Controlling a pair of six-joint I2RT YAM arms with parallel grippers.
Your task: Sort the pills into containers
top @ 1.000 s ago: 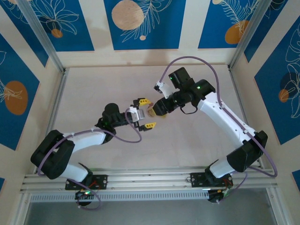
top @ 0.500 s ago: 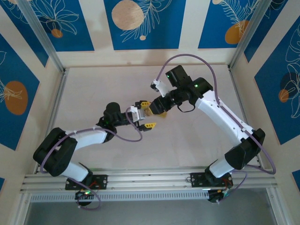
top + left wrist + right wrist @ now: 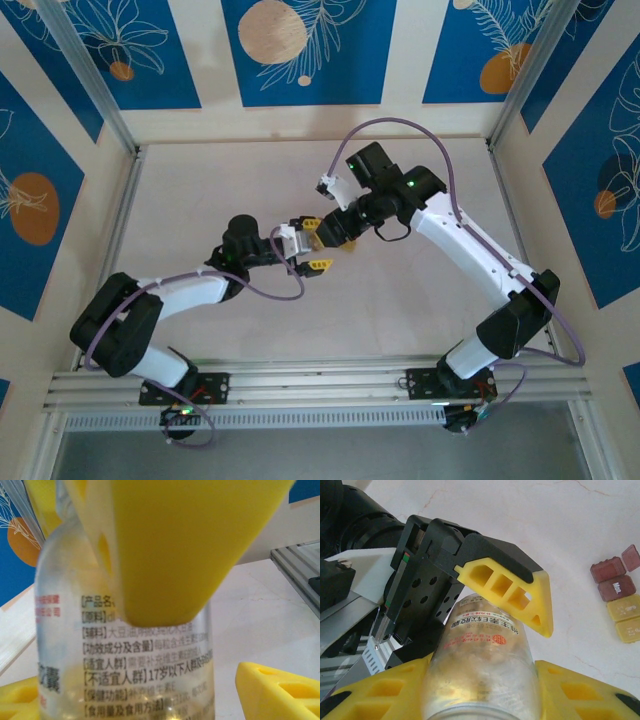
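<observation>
A clear pill bottle [image 3: 480, 655] with printed Chinese text lies between the yellow fingers of my right gripper [image 3: 482, 695], which is shut on it. Yellowish pills show blurred inside the bottle. My left gripper [image 3: 145, 700] stands around the same bottle [image 3: 125, 645]. One left finger [image 3: 510, 587] crosses the bottle's far end, and the other finger [image 3: 280, 690] stands a small gap off the glass. From above, both grippers meet at mid-table around the bottle [image 3: 322, 238]. The containers [image 3: 620, 600], joined dark red and yellow-tan cells, lie on the table to the right.
The pale marble-look table [image 3: 200, 190] is walled by blue patterned panels, with metal posts [image 3: 95, 80] at the back corners. An aluminium rail [image 3: 320, 375] runs along the near edge by the arm bases.
My left gripper's jaws have narrowed around the bottle. The right arm has carried the bottle a little left, toward the left gripper.
</observation>
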